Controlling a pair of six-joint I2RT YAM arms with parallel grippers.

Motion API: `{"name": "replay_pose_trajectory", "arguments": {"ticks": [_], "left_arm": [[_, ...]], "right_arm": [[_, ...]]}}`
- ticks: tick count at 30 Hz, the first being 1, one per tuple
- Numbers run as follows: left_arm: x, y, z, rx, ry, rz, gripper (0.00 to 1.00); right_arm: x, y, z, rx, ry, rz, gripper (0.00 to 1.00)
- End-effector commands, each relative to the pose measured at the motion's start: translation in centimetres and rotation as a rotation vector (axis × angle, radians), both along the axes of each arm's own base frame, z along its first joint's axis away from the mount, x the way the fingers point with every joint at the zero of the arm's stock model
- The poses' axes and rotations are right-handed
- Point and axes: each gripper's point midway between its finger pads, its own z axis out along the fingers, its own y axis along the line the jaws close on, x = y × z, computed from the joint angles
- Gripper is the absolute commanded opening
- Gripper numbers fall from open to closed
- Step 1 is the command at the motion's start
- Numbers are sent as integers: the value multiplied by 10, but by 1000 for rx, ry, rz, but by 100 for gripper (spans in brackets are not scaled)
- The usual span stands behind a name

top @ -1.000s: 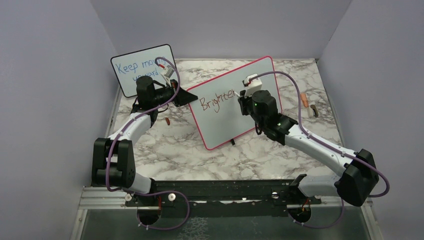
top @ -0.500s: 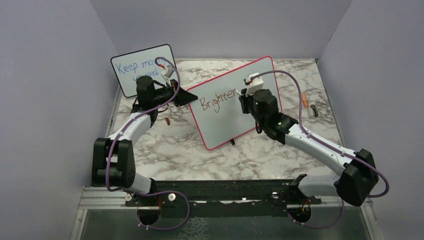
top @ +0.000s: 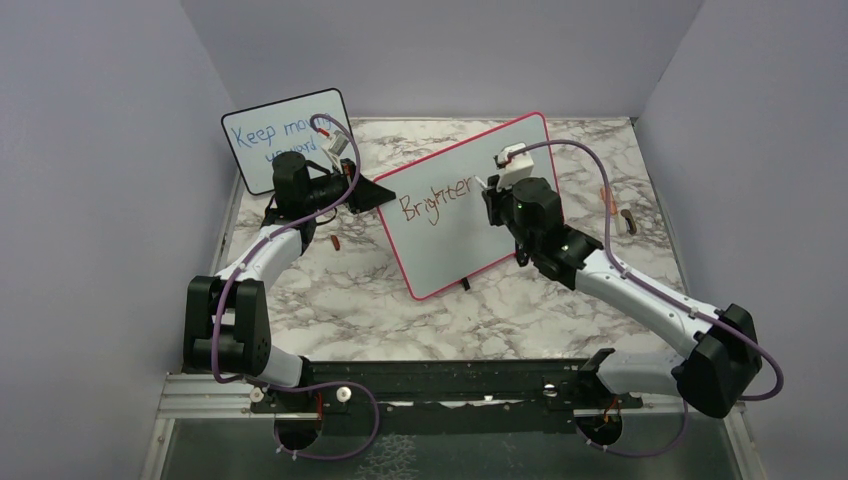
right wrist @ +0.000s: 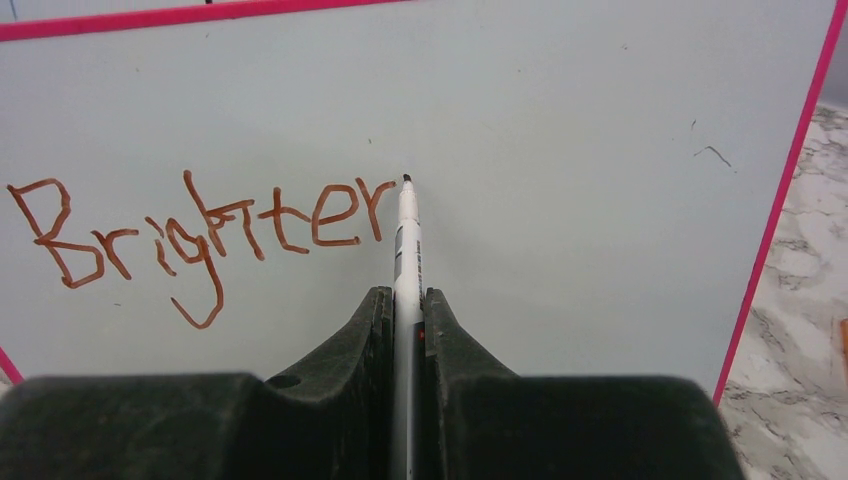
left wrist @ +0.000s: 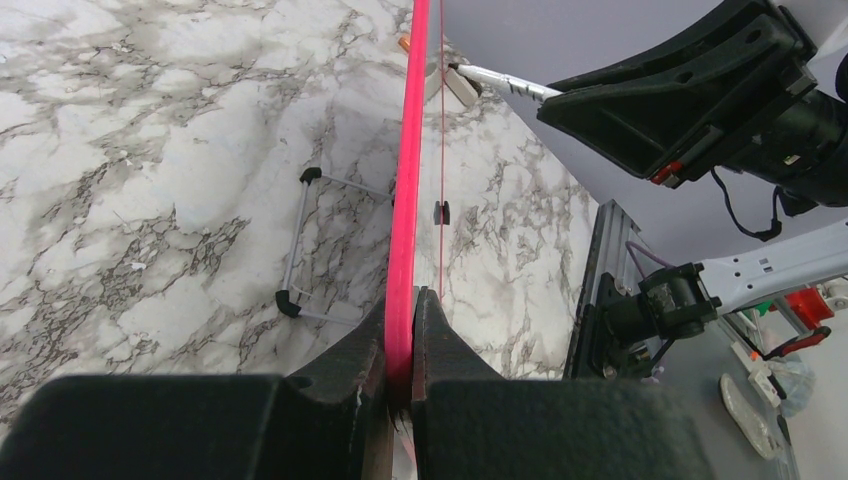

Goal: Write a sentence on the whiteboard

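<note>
Right wrist view: a marker (right wrist: 406, 240) is gripped between the closed right jaws, its tip at the whiteboard (right wrist: 560, 120) just ahead, right of the sentence (right wrist: 200, 225), which reads only "Brighter". The board's pink edge is clamped by the left jaws. Beneath lies a marbled table (top: 520, 320), enclosed by lavender walls (top: 450, 50).

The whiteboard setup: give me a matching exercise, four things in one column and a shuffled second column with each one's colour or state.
Column one:
1. left end effector
2. right end effector
3. small black-framed board
4. word "Brighter"

Column two:
A. carries blue handwriting
B. shut on the marker
C. reddish-brown letters
D. clamped on the whiteboard's pink frame

Pairs: 1-D, 2-B, 3-A, 4-C
</note>
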Motion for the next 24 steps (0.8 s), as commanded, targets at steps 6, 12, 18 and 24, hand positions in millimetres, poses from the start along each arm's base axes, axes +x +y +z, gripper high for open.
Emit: {"name": "replay_pose_trajectory", "arguments": {"ticks": [6,12,18,24], "left_arm": [[1,-1,-38,68,77,15,0],[1,-1,-38,72,76,18,0],[1,-1,-37,74,75,18,0],[1,-1,-37,77,75,19,0]], "right_arm": [[-7,-14,26,19,-52,-23,1],[-9,-26,23,8,-50,-47,1],[-6,-38,22,24,-45,-62,1],[-6,-43,22,47,-39,-62,1]]}}
